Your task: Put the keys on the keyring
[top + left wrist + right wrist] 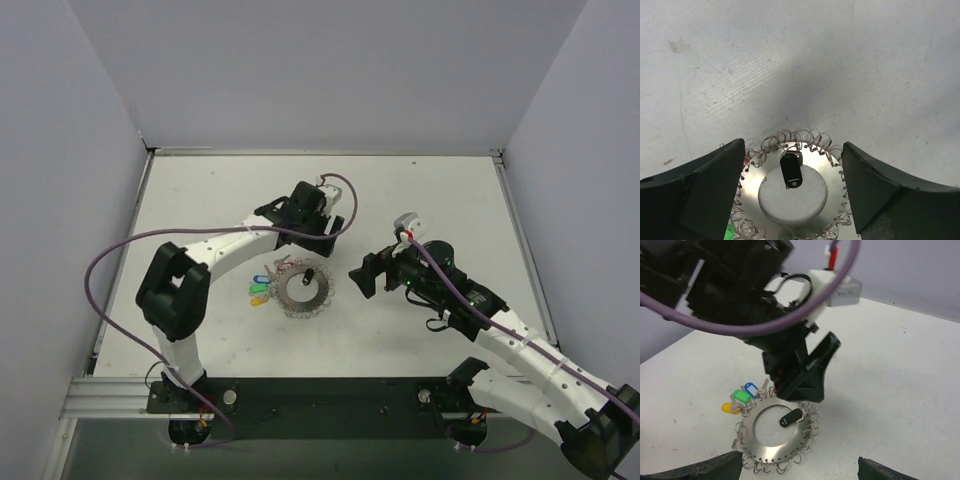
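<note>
Left hand (793, 150), wide open and empty, hangs over the keyring (306, 291); keys (262, 285) touch its left rim; right hand (358, 278) open, empty.

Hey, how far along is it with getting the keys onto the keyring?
Likely done: the coloured keys sit bunched at the keyring rim; hooked or not, I can't tell. In hand: nothing, left gripper open over the ring, right gripper open beside it. Left: the black-headed key lies across the ring's inner edge, maybe unattached.
</note>
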